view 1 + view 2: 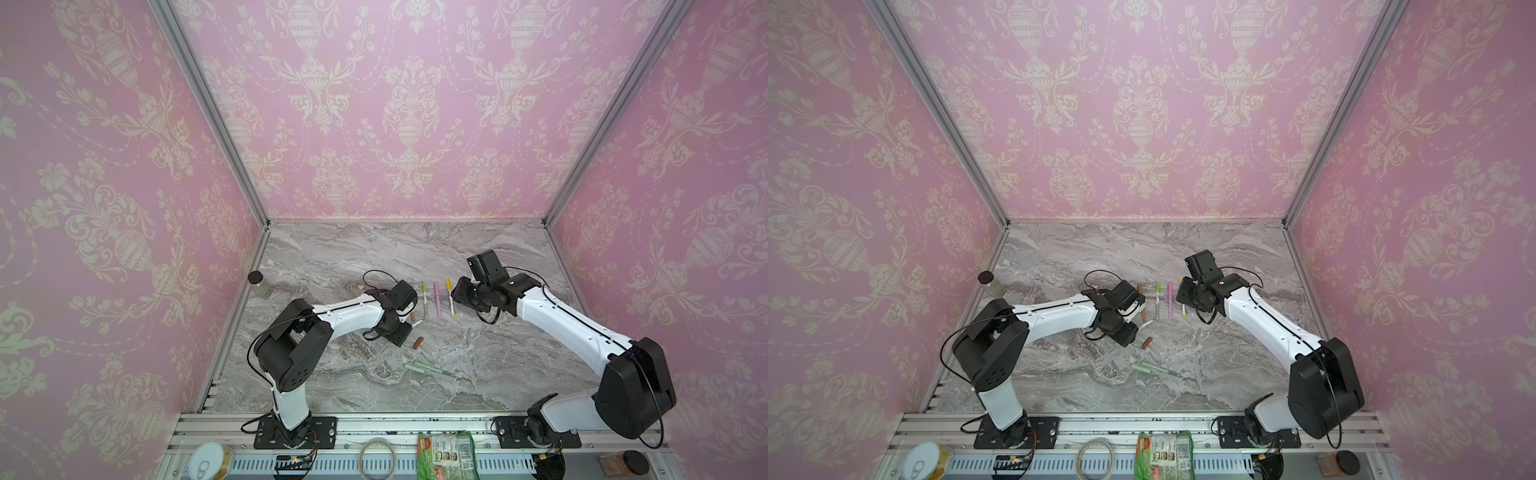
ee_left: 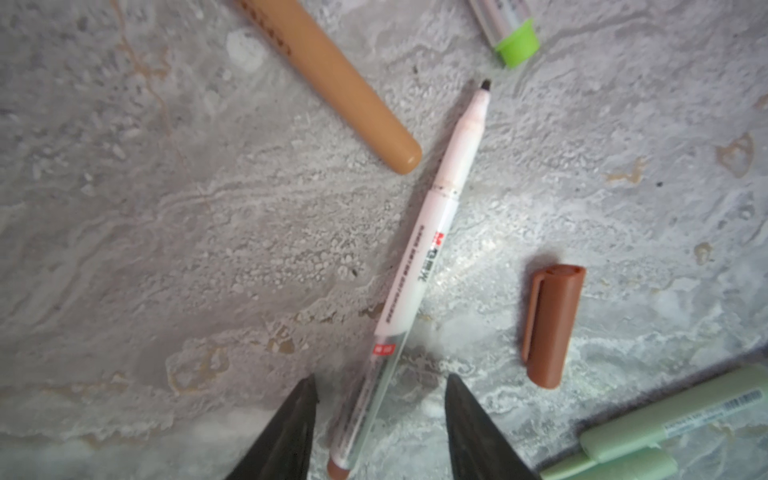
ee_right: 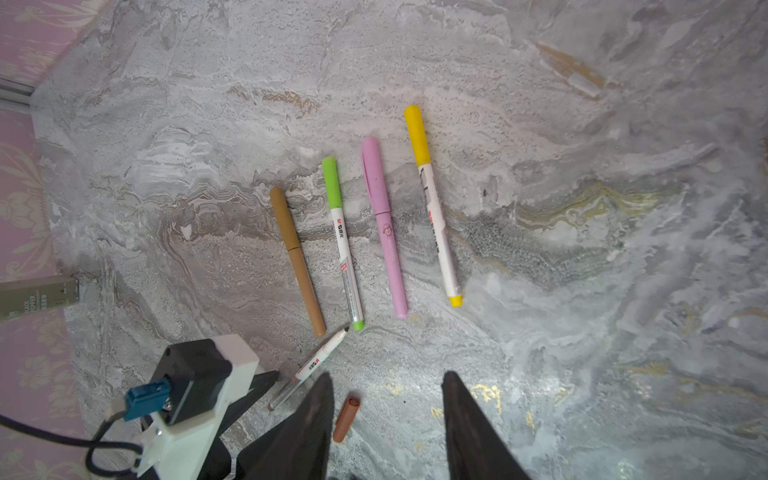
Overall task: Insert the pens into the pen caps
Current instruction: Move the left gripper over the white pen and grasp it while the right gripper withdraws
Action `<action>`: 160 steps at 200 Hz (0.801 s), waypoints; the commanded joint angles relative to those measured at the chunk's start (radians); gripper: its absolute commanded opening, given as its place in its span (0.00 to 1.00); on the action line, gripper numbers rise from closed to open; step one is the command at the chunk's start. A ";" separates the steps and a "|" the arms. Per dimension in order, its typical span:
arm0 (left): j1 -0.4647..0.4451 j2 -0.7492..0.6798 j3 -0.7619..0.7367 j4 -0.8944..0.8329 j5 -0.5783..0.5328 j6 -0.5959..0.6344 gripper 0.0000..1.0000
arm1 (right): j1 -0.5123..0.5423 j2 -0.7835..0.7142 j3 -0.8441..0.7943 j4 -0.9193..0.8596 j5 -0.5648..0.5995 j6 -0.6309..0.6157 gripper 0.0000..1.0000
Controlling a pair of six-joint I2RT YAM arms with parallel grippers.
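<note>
An uncapped white pen [image 2: 419, 270] with a dark tip lies on the marble table [image 1: 478, 257]. My left gripper [image 2: 381, 378] is open and straddles the pen's rear end, with a gap on each side. A brown pen cap [image 2: 550, 324] lies loose beside it, also visible in both top views [image 1: 418, 342] [image 1: 1146, 342]. My right gripper [image 3: 387, 376] hangs open and empty above the table. Capped pens lie in a row: tan [image 3: 297, 257], green-capped [image 3: 343, 245], pink [image 3: 384, 228], yellow-capped [image 3: 432, 203]. Sage green pens [image 1: 428, 369] lie nearer the front.
A glass jar with a black lid [image 1: 257, 282] stands by the left wall. On the front rail sit a tin can [image 1: 210, 461], a tape roll [image 1: 377, 457], a green packet [image 1: 446, 455] and a spice jar [image 1: 625, 463]. Pink patterned walls enclose three sides.
</note>
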 commanded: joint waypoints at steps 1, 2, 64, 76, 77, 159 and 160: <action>-0.004 0.057 0.010 -0.025 -0.005 0.048 0.46 | -0.007 -0.034 -0.019 0.008 -0.008 0.001 0.45; -0.004 0.058 0.011 -0.026 -0.004 0.049 0.45 | -0.007 -0.035 -0.019 0.008 -0.008 0.001 0.45; -0.023 0.066 0.007 -0.053 0.014 0.096 0.33 | -0.011 -0.033 -0.040 0.028 -0.009 0.007 0.45; -0.030 0.067 0.004 -0.056 0.013 0.103 0.30 | -0.011 -0.034 -0.042 0.031 -0.010 0.010 0.45; -0.032 0.066 0.004 -0.056 0.013 0.103 0.29 | -0.011 -0.034 -0.042 0.031 -0.010 0.010 0.45; -0.061 0.066 -0.008 -0.066 0.018 0.115 0.13 | -0.016 -0.044 -0.061 0.039 -0.008 0.013 0.45; -0.061 0.065 -0.009 -0.065 0.018 0.115 0.13 | -0.016 -0.044 -0.061 0.039 -0.008 0.014 0.45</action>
